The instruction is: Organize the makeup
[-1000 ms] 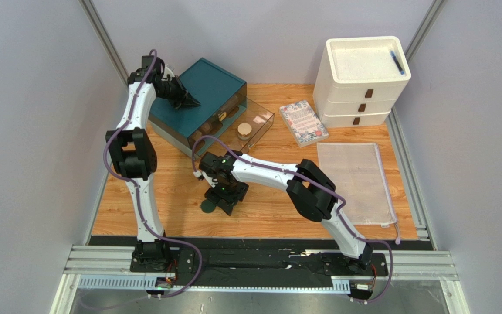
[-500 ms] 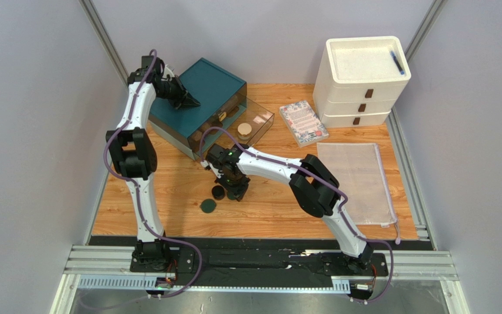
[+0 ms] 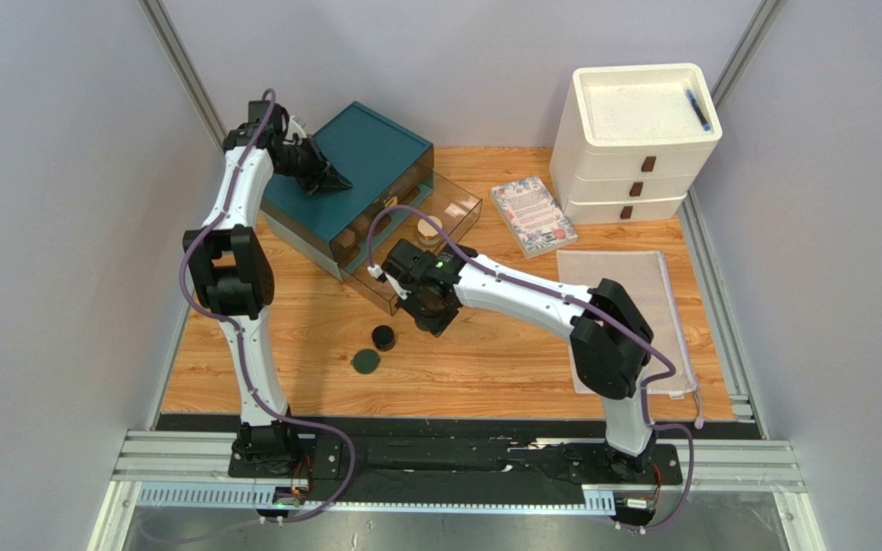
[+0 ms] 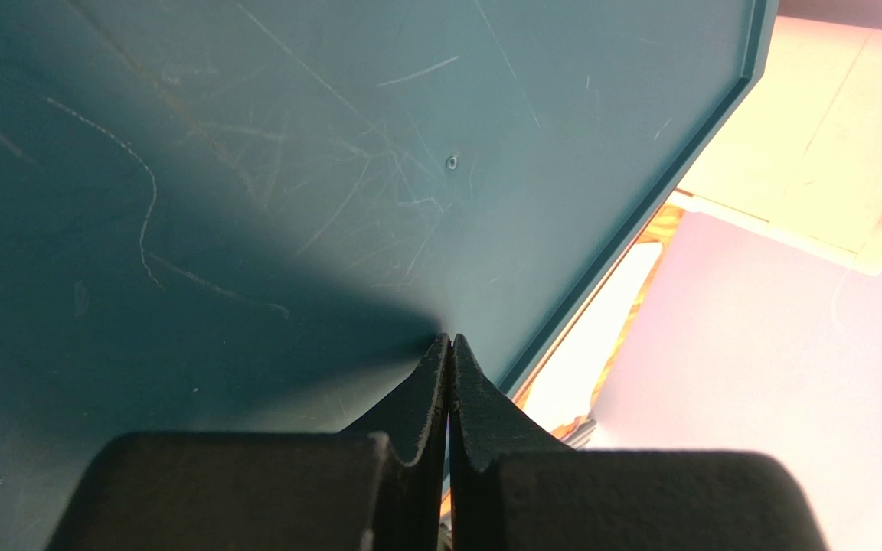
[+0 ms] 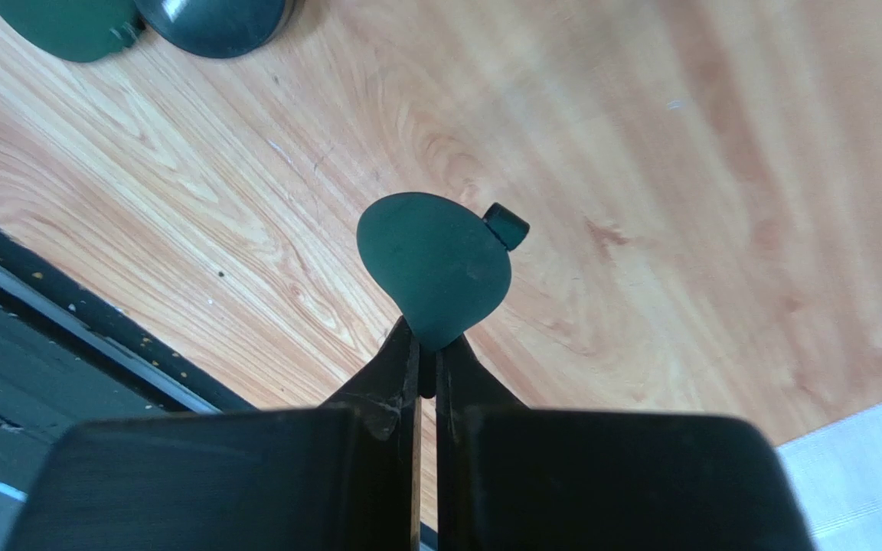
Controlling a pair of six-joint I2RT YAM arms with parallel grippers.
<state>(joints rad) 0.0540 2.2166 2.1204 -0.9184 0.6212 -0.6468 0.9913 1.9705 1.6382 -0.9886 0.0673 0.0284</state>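
My right gripper (image 5: 426, 344) is shut on the edge of a flat dark green compact (image 5: 434, 262) and holds it above the wooden table. In the top view this gripper (image 3: 427, 313) hovers just in front of the open clear drawer (image 3: 454, 214) of the teal box (image 3: 371, 144). A round tan piece of makeup (image 3: 428, 227) lies in the drawer. On the table to the left lie a black round compact (image 3: 382, 336) (image 5: 221, 17) and a green compact (image 3: 366, 363) (image 5: 66, 23). My left gripper (image 4: 450, 342) (image 3: 332, 178) is shut and empty, its tips on the teal box's top (image 4: 239, 172).
A white three-drawer unit (image 3: 635, 138) stands at the back right with a dark pen (image 3: 699, 111) on its top. A patterned booklet (image 3: 532, 214) lies beside it. A clear mesh pouch (image 3: 624, 304) lies flat on the right of the table (image 3: 296, 333).
My right gripper closed on a green compact, lifted it and carried it back and right toward the clear drawer. The left arm has not moved.
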